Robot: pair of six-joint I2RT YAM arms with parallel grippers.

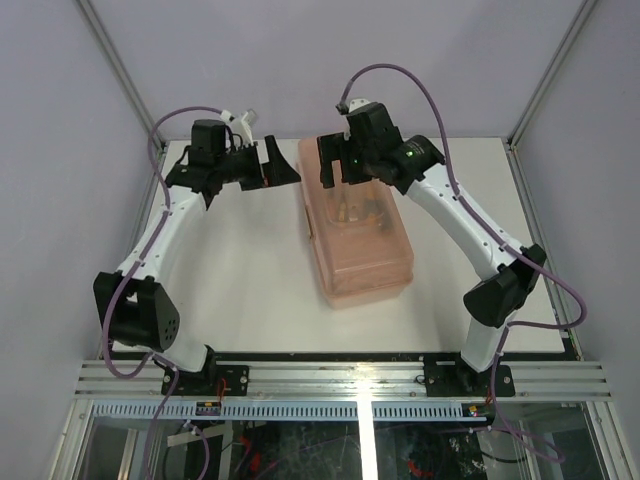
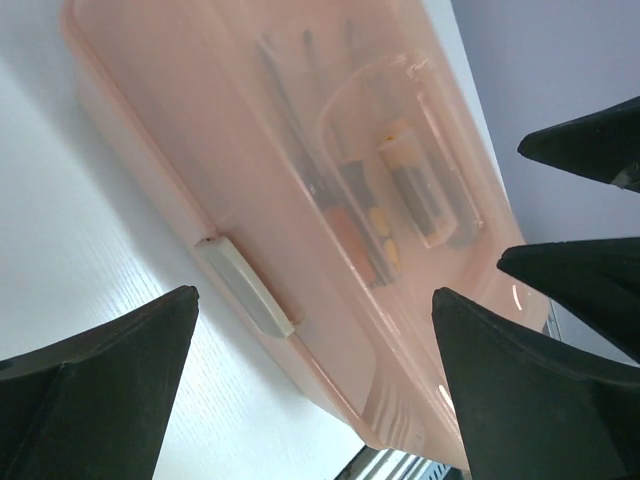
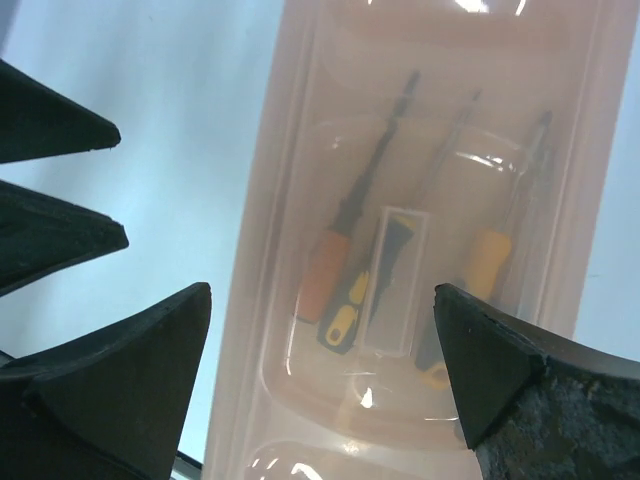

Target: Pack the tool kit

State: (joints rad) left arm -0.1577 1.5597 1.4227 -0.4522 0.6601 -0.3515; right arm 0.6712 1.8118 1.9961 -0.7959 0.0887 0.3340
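The tool kit is a pink translucent box (image 1: 355, 235) with its lid down, lying in the middle of the table. Through the lid I see an orange-handled screwdriver (image 3: 330, 270), a yellow-handled one (image 3: 490, 262) and a small clear case (image 3: 395, 285). The box also fills the left wrist view (image 2: 300, 170), where a grey latch (image 2: 245, 287) shows on its side. My left gripper (image 1: 282, 165) is open and empty beside the box's far left corner. My right gripper (image 1: 342, 168) is open and empty above the box's far end.
The white table (image 1: 240, 280) is bounded by an aluminium rail (image 1: 340, 380) at the near edge and by grey walls on the other sides. The two grippers sit close together at the far end of the box.
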